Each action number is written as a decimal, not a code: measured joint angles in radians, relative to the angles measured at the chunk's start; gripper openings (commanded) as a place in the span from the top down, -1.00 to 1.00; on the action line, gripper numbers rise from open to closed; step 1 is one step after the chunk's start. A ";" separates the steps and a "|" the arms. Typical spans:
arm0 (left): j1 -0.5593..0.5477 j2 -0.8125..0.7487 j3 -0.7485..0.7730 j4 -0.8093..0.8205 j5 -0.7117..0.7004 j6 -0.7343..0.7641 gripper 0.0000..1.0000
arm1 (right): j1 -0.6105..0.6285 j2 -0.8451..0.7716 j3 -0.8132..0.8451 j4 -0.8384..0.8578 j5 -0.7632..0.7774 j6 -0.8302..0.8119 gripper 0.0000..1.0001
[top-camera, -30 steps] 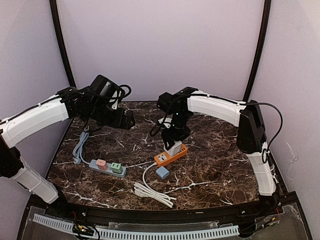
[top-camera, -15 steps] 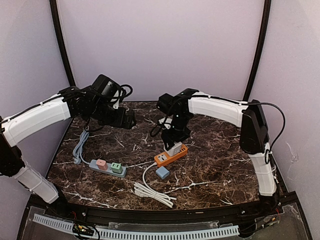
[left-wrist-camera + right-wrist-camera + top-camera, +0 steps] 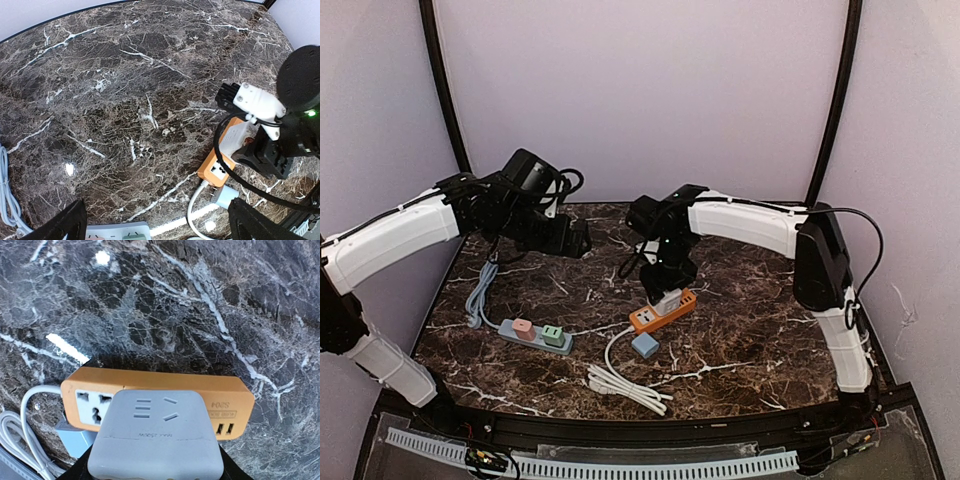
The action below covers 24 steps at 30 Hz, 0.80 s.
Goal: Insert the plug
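Observation:
My right gripper [image 3: 667, 290] is shut on a white square plug [image 3: 156, 437] with socket slots on its top face. It holds the plug upright on the middle of the orange power strip [image 3: 657, 316], which lies on the marble table. The plug's prongs are hidden, so I cannot tell how deep it sits. In the right wrist view the orange strip [image 3: 165, 382] shows a free socket on the left and USB ports on the right. My left gripper [image 3: 578, 240] hangs open above the table's back left, with nothing between its fingers [image 3: 70, 226].
A light blue plug [image 3: 644, 345] lies next to the orange strip's near end, and the strip's white cable [image 3: 625, 385] is coiled toward the front. A grey power strip [image 3: 535, 335] with a pink and a green plug lies at the left, with its grey cable [image 3: 480, 290] behind it.
The right arm's wrist has shifted slightly left and down over the orange strip, still gripping the white plug. The left arm has stayed where it was.

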 measured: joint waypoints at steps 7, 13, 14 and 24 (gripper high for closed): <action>0.000 -0.008 0.000 -0.003 0.000 0.000 -0.97 | 0.003 0.070 0.076 -0.051 0.008 0.070 1.00; 0.000 -0.020 0.000 -0.011 0.000 0.000 -0.97 | 0.006 0.069 0.071 -0.058 0.014 0.077 1.00; 0.000 -0.021 0.000 -0.013 0.000 0.000 -0.98 | 0.006 0.065 0.064 -0.055 0.014 0.076 1.00; 0.000 -0.021 0.000 -0.022 0.000 0.000 -0.97 | 0.009 0.019 -0.027 0.006 0.051 0.078 1.00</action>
